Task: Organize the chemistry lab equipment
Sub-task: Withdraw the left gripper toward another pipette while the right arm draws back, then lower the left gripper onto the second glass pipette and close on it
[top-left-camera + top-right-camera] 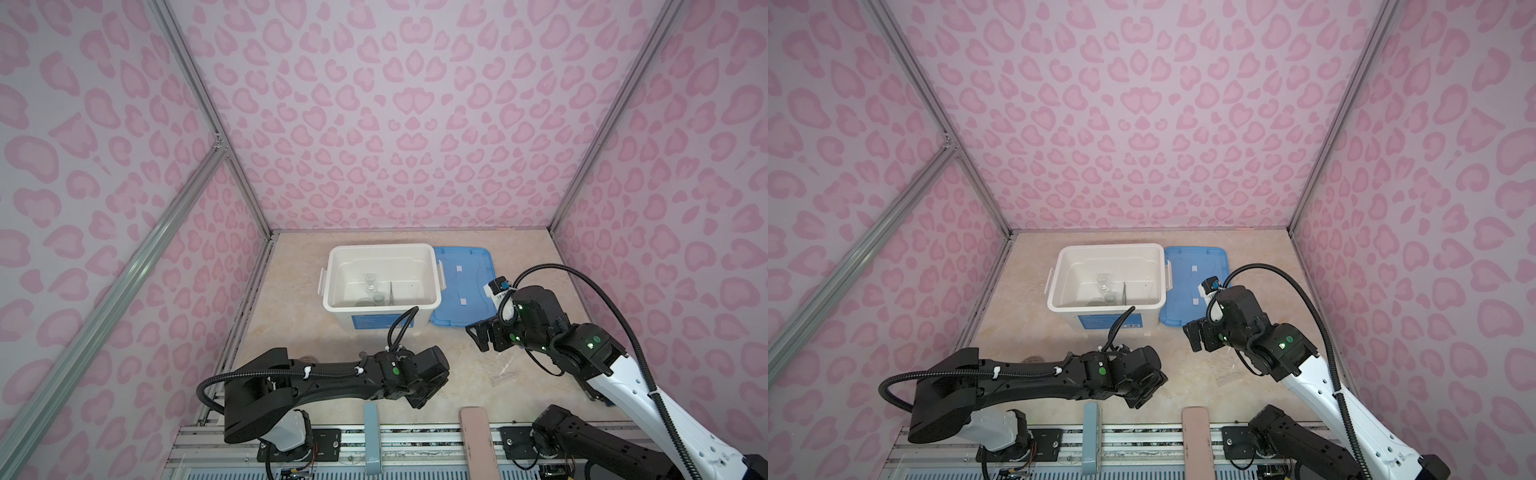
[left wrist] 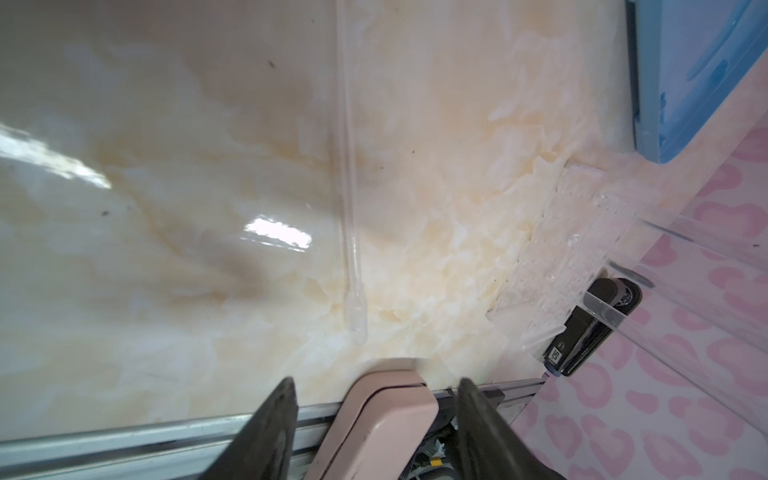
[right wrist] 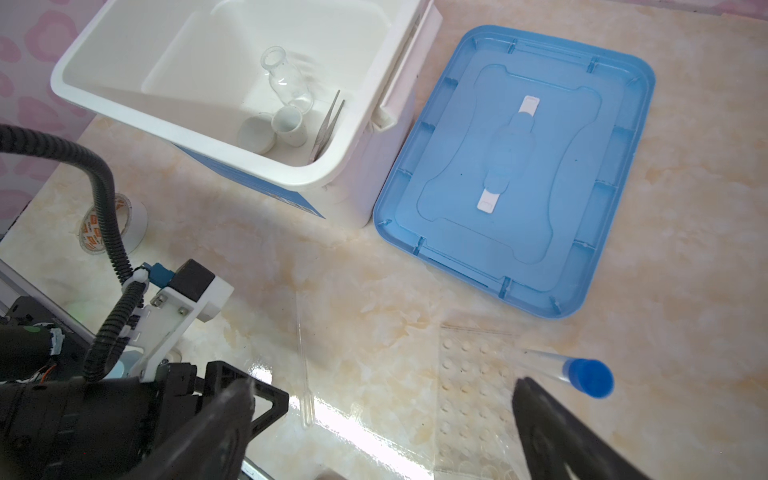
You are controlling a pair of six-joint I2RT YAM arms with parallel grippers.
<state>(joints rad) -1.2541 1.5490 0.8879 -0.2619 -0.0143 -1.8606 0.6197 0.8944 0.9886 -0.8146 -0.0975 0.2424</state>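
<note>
Here a thin clear rod (image 2: pixel 345 187), perhaps glass, lies on glossy marbled tabletop (image 2: pixel 166 124).

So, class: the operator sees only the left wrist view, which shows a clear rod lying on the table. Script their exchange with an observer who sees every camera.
Operator: What's in the tub so far?
Observer: The white tub holds the metal tweezers, a glass bottle and two white round dishes.
Operator: Anything else left out?
Observer: A blue-capped tube stands upright in the clear rack.
Operator: And the other arm?
Observer: The right gripper is open and empty, raised off the table near the blue lid.
</note>
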